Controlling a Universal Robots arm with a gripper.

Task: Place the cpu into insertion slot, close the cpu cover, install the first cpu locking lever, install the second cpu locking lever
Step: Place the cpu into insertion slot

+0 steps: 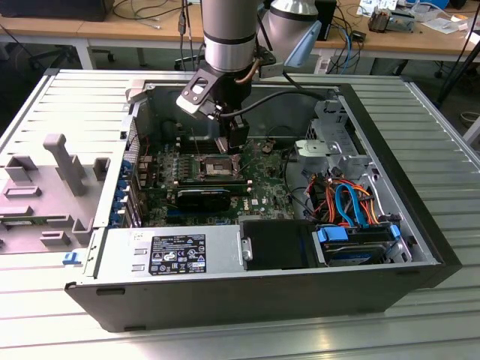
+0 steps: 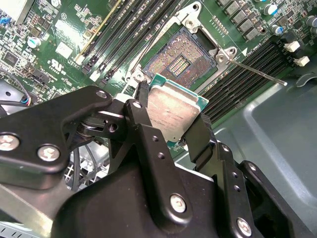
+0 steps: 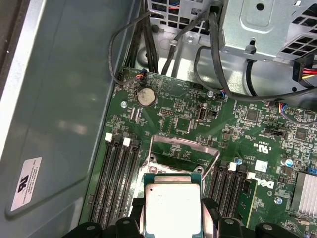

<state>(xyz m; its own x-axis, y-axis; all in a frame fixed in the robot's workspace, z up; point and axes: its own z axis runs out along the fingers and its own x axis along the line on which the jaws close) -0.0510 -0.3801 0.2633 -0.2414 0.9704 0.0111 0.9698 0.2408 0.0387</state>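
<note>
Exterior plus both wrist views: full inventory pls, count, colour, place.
cpu: 1, silver-grey top, clamped in the gripper, not in the slot
insertion slot: 1, dark centre, silver rim, empty, on the board
cpu cover: 1, silver, open, at the slot's edge
lever: 1 clear, silver, unlatched beside the slot
memory slots: several, black, both sides of the slot
coin battery: 1, silver, on the board
board: 1, green, inside the case
case: 1, black, open on the table
cables: several, orange and blue, exterior view's right of the case
table: 1, silver
gripper: 1, black, shut on the cpu
arm: 1, silver
</note>
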